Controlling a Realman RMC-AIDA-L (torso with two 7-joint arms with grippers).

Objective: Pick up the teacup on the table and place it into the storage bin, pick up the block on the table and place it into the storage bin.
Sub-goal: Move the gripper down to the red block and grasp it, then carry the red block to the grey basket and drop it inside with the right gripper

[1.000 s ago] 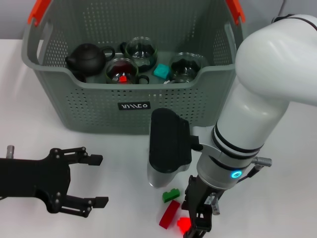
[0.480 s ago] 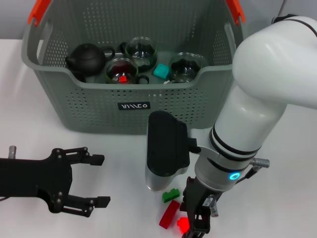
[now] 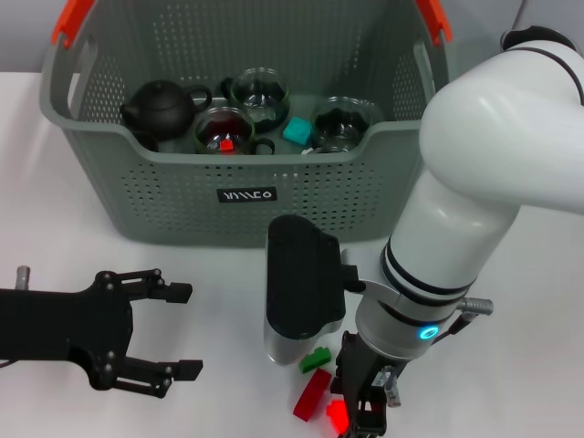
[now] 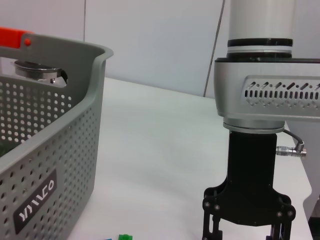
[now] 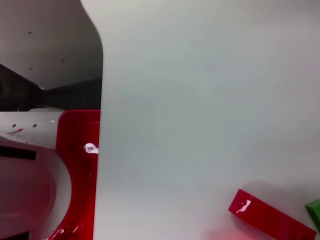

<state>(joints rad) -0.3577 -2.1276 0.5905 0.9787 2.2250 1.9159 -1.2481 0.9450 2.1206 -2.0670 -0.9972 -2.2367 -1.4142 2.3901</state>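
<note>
A plain white worktop (image 3: 547, 301) carries everything here, with a pale wall behind it in the left wrist view. The storage bin (image 3: 182, 196) stands at the far edge, and a dark teapot (image 3: 160, 107), three glass teacups (image 3: 258, 91) and a teal block (image 3: 297, 130) already lie inside it. No teacup shows on the bare worktop, so the blocks look like what is left.

At the near edge lie a green block (image 3: 317, 357), a long red block (image 3: 312, 394) just beside it and a small red block (image 3: 339, 415). The right tool (image 3: 363, 412) points down right over the small red block, touching or nearly so; its fingers are still part open and have not closed on the block. The left tool (image 3: 178, 331) rests near the worktop's near left corner, fingers spread apart and empty.

The three blocks are crowded, so the main risk is that a finger lands on the long red block and shoves it or pinches two at once. An off-centre grip could let the small block twist out during the lift. The bin's near wall is tall, so a low carry might strike the rim and drop the block outside.
</note>
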